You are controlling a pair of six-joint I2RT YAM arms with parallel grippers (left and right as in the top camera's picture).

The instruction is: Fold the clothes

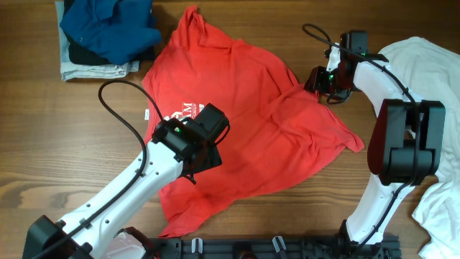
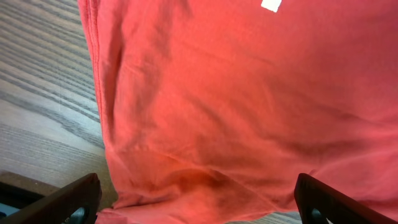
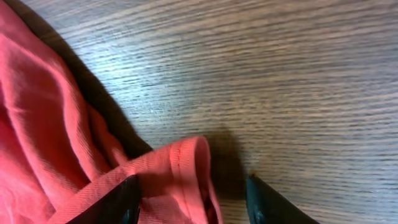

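Observation:
The red T-shirt (image 1: 244,108) lies spread and wrinkled on the wooden table, its white lettering (image 1: 180,111) partly under my left arm. My left gripper (image 2: 199,205) hovers over the shirt's lower left part (image 2: 236,112), jaws wide open with nothing held. My right gripper (image 1: 318,80) is at the shirt's right sleeve. In the right wrist view its jaws (image 3: 194,200) stand open around the sleeve hem (image 3: 186,162); the cloth rests against one finger and a gap shows beside the other. The white shirt (image 1: 431,65) lies at the table's right edge.
A pile of blue (image 1: 108,25) and grey (image 1: 86,68) garments sits at the back left. More white cloth (image 1: 442,208) hangs at the front right, behind the right arm's base. Bare wood (image 3: 298,74) lies beyond the sleeve.

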